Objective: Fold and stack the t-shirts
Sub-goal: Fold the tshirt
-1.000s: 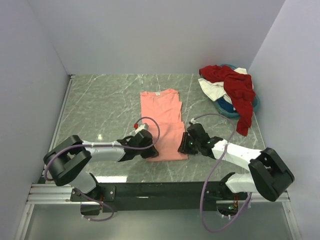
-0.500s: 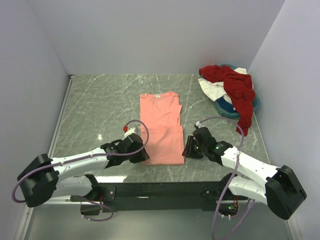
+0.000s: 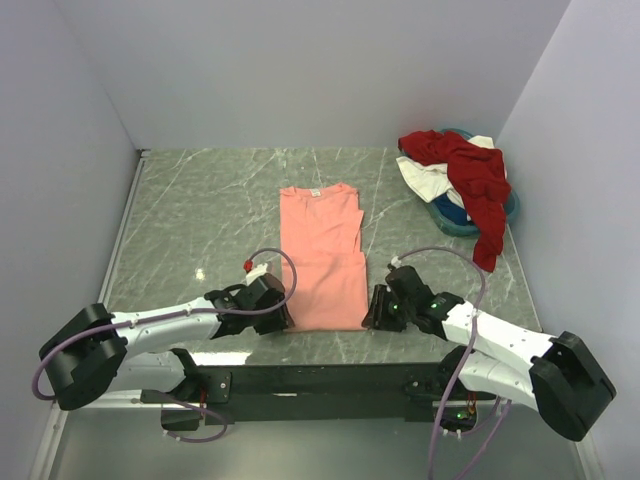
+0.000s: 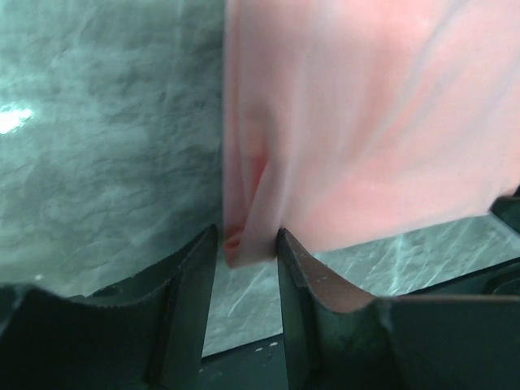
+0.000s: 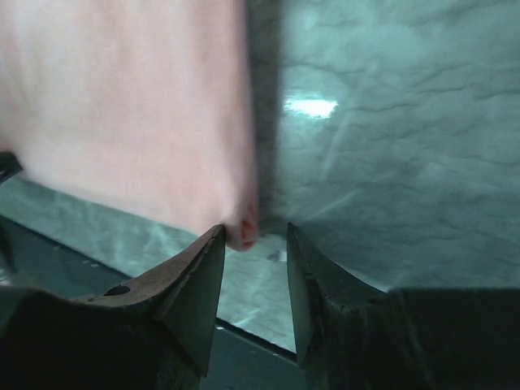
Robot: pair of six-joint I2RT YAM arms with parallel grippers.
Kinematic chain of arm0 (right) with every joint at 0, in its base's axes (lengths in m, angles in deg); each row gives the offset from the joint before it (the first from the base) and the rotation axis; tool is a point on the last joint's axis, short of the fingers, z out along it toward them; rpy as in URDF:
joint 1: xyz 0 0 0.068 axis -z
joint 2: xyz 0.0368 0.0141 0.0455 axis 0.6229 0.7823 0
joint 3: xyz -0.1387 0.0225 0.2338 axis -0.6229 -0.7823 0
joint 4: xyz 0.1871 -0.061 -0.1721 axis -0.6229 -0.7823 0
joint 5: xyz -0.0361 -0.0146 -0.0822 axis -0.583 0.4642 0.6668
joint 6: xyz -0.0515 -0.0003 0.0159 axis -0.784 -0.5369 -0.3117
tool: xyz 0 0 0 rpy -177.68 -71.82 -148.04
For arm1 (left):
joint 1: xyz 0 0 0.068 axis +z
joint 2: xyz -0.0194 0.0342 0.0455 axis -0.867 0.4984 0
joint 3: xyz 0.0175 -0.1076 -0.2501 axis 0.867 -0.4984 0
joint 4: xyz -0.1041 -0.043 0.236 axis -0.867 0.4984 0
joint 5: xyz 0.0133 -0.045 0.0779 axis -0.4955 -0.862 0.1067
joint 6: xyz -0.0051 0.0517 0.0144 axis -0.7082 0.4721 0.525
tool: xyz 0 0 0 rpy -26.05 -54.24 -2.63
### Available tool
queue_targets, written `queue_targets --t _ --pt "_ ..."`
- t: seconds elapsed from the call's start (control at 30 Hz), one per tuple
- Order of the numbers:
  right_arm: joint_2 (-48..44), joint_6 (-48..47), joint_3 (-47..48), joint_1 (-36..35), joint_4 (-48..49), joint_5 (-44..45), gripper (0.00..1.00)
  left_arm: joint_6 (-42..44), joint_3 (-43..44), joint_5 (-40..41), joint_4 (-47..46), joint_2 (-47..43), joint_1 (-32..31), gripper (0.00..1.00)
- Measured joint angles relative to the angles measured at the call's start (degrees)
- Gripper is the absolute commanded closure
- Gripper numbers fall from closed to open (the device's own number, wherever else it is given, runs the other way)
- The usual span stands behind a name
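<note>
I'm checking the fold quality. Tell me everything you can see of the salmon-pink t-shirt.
The salmon-pink t-shirt looks like soft cotton. It lies flat on the marbled table, folded lengthwise into a narrow strip, collar away from the arms, a crease crossing it midway. Its near hem corners sit between the parted jaws of the left gripper and right gripper, the left one bunched into a fold.

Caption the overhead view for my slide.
Left gripper and right gripper at the near corners of the salmon-pink t-shirt; other shirts piled far right.
</note>
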Motion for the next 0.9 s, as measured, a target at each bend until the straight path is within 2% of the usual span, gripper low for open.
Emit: queue_targets --t 0.2,0.3,0.4,0.43,0.47,0.53,0.6,0.77,0.9 --pt "1.5 2.1 -0.5 -1.9 3.5 -0.8 0.57 -0.7 -0.7 -0.2 -2.6 0.3 0.0 0.61" --pt "1.5 3.1 -1.0 -2.1 4.5 -0.9 0.62 -0.9 -1.1 -0.4 -3.4 0.3 0.0 0.64" --pt "1.2 3.7 -1.6 -2.1 4.8 -0.7 0.72 -1.1 -1.4 -0.4 -4.0 0.3 0.0 0.72" --pt "1.0 3.9 -1.8 -2.1 4.9 -0.6 0.81 -1.2 -1.6 -0.4 -4.2 0.3 0.0 0.75" --pt "0.8 3.9 -2.0 -2.1 4.9 -0.5 0.85 -1.4 -1.8 -0.5 -4.4 0.3 0.0 0.82" --pt "0.5 4.4 -2.1 -2.1 4.8 -0.4 0.95 -1.7 -2.1 -0.6 -4.9 0.3 0.0 0.9" --pt "0.1 4.5 -2.1 -2.2 4.7 -0.4 0.99 -2.0 -2.2 -0.9 -5.1 0.3 0.0 0.98" --pt "-2.7 4.4 -2.1 -2.2 3.4 -0.7 1.0 -1.9 -3.0 -1.3 -5.0 -1.5 0.0 0.99" --pt "-7.0 3.3 -2.1 -2.4 1.6 -2.0 1.0 -1.3 -4.7 -2.3 -3.5 -6.6 0.0 0.99"
